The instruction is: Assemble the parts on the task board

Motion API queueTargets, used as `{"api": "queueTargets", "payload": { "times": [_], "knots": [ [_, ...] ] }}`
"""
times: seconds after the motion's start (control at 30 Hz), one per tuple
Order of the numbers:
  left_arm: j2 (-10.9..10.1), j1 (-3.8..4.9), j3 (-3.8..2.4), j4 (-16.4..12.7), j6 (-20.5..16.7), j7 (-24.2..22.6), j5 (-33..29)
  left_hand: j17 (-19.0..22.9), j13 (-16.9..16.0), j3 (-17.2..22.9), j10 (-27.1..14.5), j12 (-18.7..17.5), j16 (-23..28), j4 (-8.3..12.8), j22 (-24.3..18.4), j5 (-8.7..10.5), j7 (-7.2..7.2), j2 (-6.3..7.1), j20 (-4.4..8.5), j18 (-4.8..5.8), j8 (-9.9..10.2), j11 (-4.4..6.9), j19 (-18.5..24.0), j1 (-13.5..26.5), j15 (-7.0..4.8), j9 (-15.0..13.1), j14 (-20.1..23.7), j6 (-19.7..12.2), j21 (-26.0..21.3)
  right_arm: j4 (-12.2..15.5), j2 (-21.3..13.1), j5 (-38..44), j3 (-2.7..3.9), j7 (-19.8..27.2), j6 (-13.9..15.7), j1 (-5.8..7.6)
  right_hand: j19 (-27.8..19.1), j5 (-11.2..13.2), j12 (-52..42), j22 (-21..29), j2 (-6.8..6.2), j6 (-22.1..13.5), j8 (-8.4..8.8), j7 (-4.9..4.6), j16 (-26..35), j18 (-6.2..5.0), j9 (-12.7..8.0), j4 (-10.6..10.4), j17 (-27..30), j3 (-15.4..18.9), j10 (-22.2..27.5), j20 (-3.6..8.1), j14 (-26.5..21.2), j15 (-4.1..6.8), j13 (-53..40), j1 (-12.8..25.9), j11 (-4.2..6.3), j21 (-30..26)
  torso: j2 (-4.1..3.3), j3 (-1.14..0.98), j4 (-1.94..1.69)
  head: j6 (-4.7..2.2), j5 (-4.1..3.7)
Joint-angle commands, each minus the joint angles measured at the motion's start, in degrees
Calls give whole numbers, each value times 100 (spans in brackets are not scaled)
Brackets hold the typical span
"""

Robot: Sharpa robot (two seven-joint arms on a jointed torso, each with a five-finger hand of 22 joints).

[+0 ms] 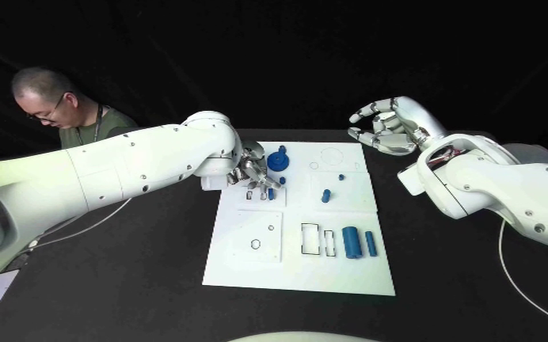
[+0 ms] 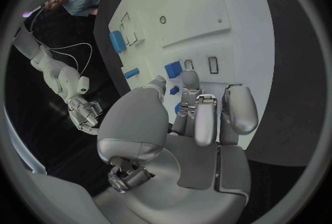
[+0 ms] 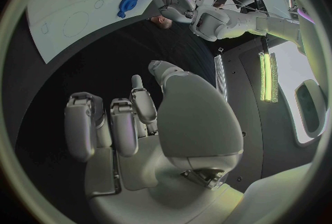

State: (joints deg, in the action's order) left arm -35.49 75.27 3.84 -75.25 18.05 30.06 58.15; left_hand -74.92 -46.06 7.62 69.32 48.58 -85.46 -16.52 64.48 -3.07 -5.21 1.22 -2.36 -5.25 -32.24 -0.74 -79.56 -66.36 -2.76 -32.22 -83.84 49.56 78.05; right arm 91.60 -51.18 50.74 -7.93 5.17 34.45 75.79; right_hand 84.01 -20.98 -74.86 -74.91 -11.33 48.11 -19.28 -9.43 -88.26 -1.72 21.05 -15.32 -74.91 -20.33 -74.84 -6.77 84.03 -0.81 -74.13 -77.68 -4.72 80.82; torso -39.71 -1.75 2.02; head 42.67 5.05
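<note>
From my head camera, my left robot hand (image 1: 253,172) hangs over the far left part of the task board (image 1: 299,271), its fingers pointing down at a small blue part (image 1: 271,194) beneath their tips; they do not pinch it, but I cannot tell whether they touch it. Just beyond that robot hand, a round blue part (image 1: 278,161) stands on the board. My right robot hand (image 1: 385,130) is raised off the table (image 1: 137,279), past the board's far right corner, fingers curled loosely apart with nothing in them. Between my two hands a small blue peg (image 1: 325,195) lies on the board, and two blue cylinders (image 1: 359,243) lie side by side nearer to me. I can read no writing on the board. From my left wrist, my fingers (image 2: 206,116) are close together and reach down toward the white board (image 2: 228,8), with small blue pieces (image 2: 173,68) ahead of their tips. From my right wrist, my fingers (image 3: 114,124) are bent, apart and hold nothing, well clear of the board (image 3: 83,19), where the round blue part (image 3: 128,1) sits near my left robot hand (image 3: 173,0).
</note>
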Motion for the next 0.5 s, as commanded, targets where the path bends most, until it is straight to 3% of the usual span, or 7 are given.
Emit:
{"api": "queueTargets", "payload": {
  "times": [0.03, 0.5],
  "knots": [
    [19, 4, 2, -6, 140, -3, -79, -959, -6, 59, -8, 29, -26, -3, 11, -21, 15, 9, -1, 43, -15, 7, -25, -80, -30, -12, -466, -1, 34, -6, 14, 23, -1, 93, -119, -8, 98, -35, -3, -951, -39, -29, -28, 6, 17, -57, -8, 11, -1072, -30, -24, 51, 484, 52, -5, 0, 23, -6, 1, -3, 1, -15, 0],
    [25, 4, 12, -27, 226, -7, -158, -974, -10, 471, -42, 61, -46, -2, 57, -19, 20, 107, 5, 50, 12, 14, -41, -292, -37, -53, -467, -11, 55, -26, 36, 20, -2, 77, -142, -19, 96, -52, -2, -950, -41, -28, -30, 6, 16, -58, -9, 9, -1074, -36, -23, 51, 485, 52, -3, 4, 23, -10, -6, -7, 5, -14, -1]
  ]
}}
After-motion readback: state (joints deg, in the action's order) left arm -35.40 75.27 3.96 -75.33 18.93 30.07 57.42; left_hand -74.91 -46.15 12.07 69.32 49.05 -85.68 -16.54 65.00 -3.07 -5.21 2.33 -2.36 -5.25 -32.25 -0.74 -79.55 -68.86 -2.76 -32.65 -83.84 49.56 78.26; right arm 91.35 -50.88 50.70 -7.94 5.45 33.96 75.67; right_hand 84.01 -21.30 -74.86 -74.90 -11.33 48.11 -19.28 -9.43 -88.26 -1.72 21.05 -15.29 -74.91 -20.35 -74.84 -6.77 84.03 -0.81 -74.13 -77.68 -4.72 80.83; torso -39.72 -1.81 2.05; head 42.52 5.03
